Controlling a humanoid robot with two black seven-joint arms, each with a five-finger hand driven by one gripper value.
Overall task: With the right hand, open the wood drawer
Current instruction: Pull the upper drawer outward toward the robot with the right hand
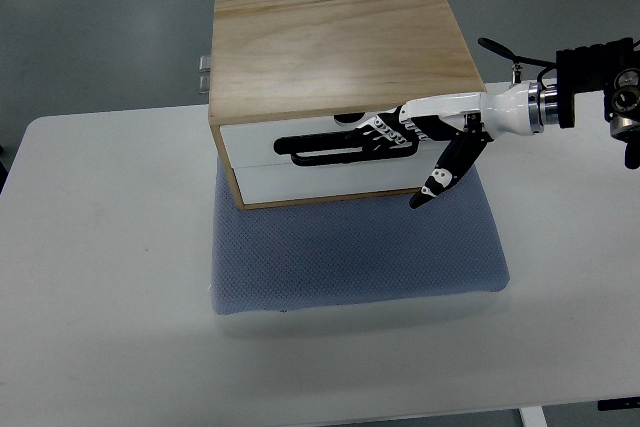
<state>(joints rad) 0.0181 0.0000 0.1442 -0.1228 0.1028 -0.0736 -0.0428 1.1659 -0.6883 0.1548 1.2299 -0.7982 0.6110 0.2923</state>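
My right robot hand, fingers hooked into the black handle on the white drawer front, thumb hanging free; handle runs lengthwise leftward from my fingertips, drawer face toward me, unopened.

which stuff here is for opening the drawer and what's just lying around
For the job:
- drawer
- handle
- right hand, fingers at the handle
- wood box

Just there:
- blue mat
- white table
- metal bracket at the left side of the box
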